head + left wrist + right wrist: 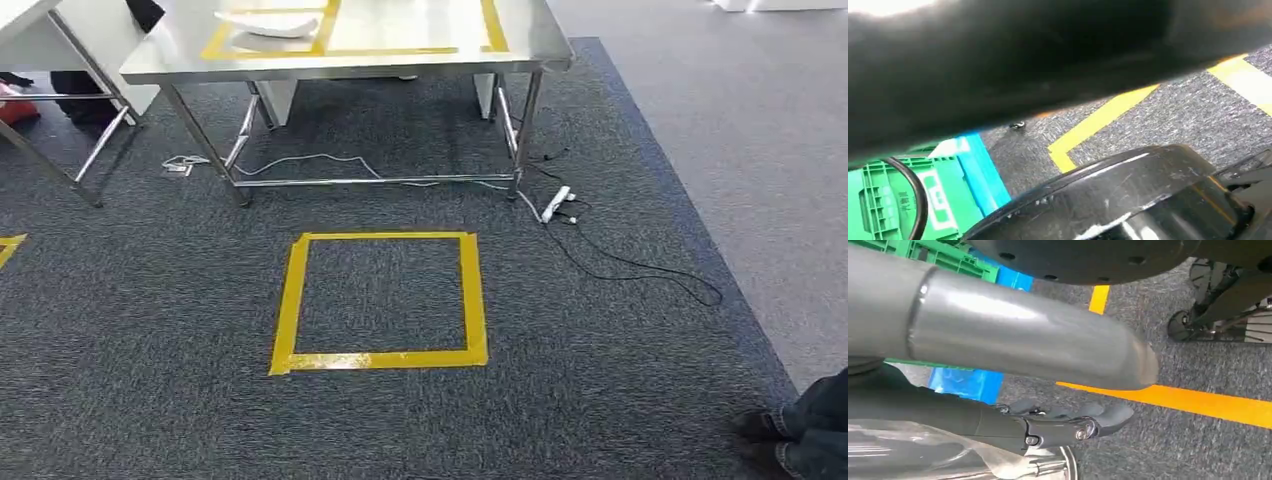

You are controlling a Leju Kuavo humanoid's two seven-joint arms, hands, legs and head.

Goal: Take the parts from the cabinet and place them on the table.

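Ahead stands the steel table (420,62), marked with yellow tape squares, and a white bagged part (268,22) lies in its left square. My right hand (1068,426) hangs over the carpet. Its dark fingers (1108,416) lie along a shiny metal part in a clear crinkled bag (923,452), which it holds, and the thick grey thumb (1023,335) reaches across close to the lens. My left hand (998,65) is a dark blur against the camera, so how its fingers lie is unclear.
A yellow tape square (380,300) marks the carpet before the table. A power strip (556,204) and black cable (640,265) trail at right. A person's shoes (775,440) stand at the lower right. Green crates (913,200) sit near my side. A second table (60,90) stands left.
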